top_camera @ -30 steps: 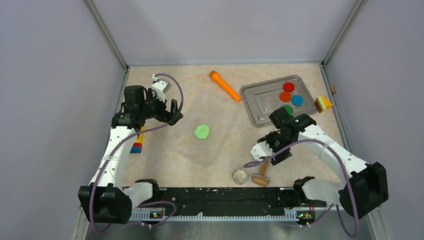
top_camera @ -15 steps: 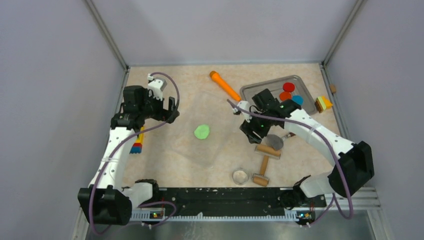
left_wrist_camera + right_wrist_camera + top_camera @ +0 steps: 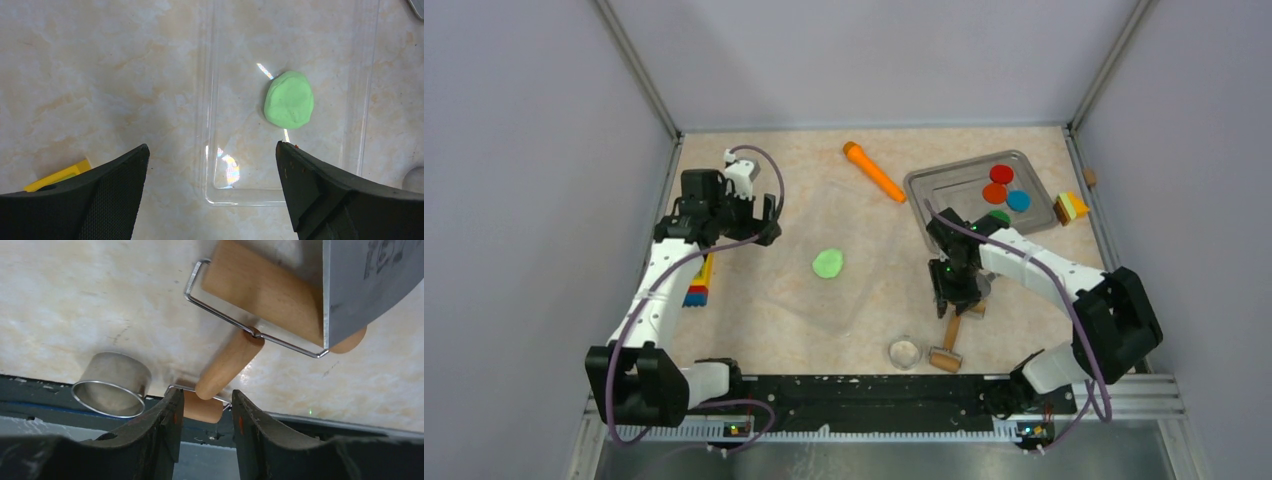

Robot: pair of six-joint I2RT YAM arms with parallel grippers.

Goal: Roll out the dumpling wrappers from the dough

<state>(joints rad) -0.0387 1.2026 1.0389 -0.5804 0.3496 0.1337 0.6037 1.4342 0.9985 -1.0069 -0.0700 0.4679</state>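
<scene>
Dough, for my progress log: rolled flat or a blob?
A blob: the dough sits as a domed oval lump on the clear mat.

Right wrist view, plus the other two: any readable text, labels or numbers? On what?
Stamped marks on the flat metal piece, right wrist view: too small, and cut off at the frame edge, to read.
Top and left wrist views: no text visible.

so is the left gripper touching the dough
Apart. The top external view shows bare table and clear sheet between the left gripper and the dough; its jaws stand open.
</scene>
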